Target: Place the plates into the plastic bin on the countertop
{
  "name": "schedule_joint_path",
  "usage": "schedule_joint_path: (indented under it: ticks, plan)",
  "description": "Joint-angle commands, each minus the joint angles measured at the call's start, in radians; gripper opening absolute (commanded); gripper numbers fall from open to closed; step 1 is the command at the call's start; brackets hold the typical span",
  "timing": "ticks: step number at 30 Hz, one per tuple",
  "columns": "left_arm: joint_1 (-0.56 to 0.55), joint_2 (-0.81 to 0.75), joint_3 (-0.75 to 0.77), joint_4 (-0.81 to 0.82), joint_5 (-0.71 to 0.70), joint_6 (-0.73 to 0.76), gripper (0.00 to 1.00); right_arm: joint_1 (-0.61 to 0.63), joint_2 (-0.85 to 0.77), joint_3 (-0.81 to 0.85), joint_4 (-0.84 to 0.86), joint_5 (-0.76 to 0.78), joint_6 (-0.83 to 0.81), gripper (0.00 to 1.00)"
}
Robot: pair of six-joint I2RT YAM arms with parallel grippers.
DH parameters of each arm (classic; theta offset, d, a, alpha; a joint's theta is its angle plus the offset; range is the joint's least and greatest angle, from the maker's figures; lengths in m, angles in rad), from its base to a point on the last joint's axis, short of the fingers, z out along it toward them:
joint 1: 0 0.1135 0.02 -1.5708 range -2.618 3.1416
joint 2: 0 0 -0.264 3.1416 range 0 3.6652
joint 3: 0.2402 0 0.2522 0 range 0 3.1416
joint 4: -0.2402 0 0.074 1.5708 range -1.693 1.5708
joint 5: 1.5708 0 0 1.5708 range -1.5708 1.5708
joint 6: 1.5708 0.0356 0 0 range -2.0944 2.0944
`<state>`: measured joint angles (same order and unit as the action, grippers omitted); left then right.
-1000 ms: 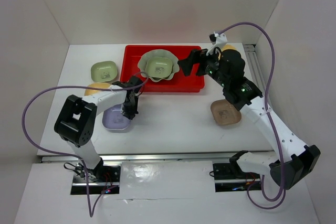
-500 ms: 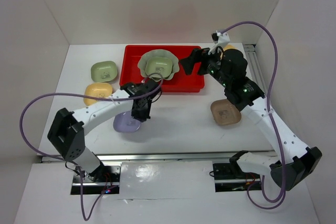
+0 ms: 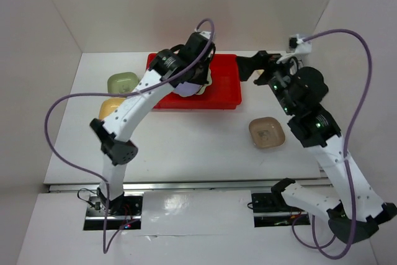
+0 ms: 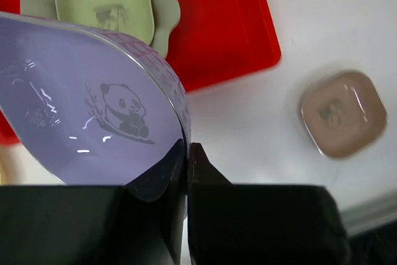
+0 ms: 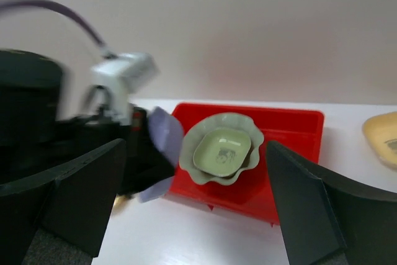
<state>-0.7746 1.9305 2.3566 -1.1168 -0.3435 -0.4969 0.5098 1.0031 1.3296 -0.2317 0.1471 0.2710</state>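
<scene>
My left gripper (image 4: 187,150) is shut on the rim of the lavender panda plate (image 4: 93,110) and holds it tilted above the red plastic bin (image 4: 229,29). In the top view this gripper (image 3: 197,80) and the plate (image 3: 185,89) hang over the bin (image 3: 226,91). In the bin a small green dish (image 4: 105,7) sits inside the scallop-rimmed pale green dish (image 4: 164,17). My right gripper (image 3: 247,69) is open and empty by the bin's right end. Its wrist view shows the lavender plate (image 5: 162,134) left of the scalloped dish (image 5: 205,175).
On the white countertop (image 3: 198,141), a green dish (image 3: 123,82) and a yellow dish (image 3: 111,107) lie left of the bin. A pinkish-tan dish (image 3: 267,133) lies to its front right. Another yellow dish (image 5: 381,138) lies right of the bin. White panels wall the sides.
My left arm has lifted the lavender plate off the table and swung it back and up over the bin. My right gripper has drawn back to the right, away from the bin.
</scene>
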Motion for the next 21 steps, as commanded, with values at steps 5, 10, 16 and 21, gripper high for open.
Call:
schedule_joint_path:
  ticks: [5, 10, 16, 21]
  plan:
    - [0.188, 0.153, -0.082, 0.292, 0.203, 0.096, 0.00, -0.001, -0.159, -0.020, 0.048, 0.192, -0.016, 1.00]
    - [0.213, 0.206, -0.149, 0.564, 0.124, 0.194, 0.00, -0.001, -0.159, -0.020, 0.028, 0.174, -0.016, 1.00]
    - [0.213, 0.327, -0.065, 0.626, 0.152, 0.259, 0.00, -0.001, -0.159, -0.029, 0.008, 0.152, -0.016, 1.00]
    - [0.225, 0.373, -0.042, 0.650, 0.143, 0.268, 0.00, -0.001, -0.141, -0.038, -0.001, 0.143, -0.016, 1.00]
